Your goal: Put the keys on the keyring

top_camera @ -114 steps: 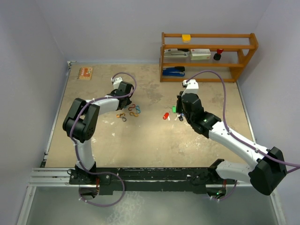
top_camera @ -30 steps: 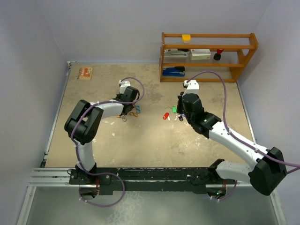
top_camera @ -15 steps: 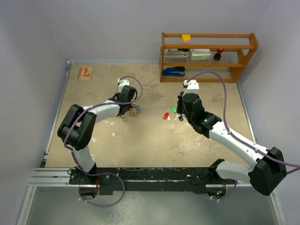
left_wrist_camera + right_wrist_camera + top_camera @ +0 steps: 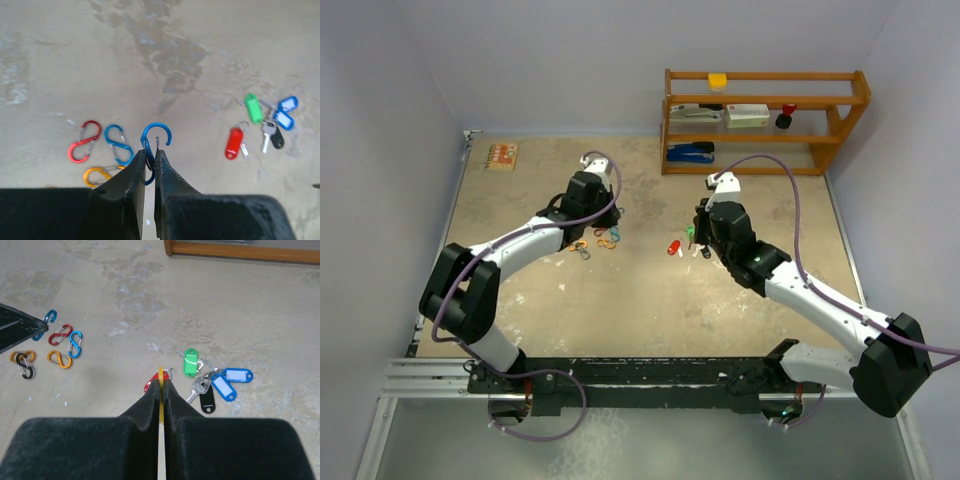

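Here, the left gripper clamps a blue S-shaped metal clip — the right gripper pinches a thin yellow plastic tag. Just beyond, colour-tagged silver keys lie clustered on the beige tabletop.

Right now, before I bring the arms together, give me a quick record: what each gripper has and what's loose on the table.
left gripper: shut on blue clip, whose top loop sticks out past the fingertips
right gripper: shut on yellow tag, seen edge-on
loose keys: red tag, green tag, blue tags, black-headed key, lying close together
loose clips: red clip, second blue clip, orange clip, black clip
gap between arms: the two grippers are apart, with the loose keys near the right one
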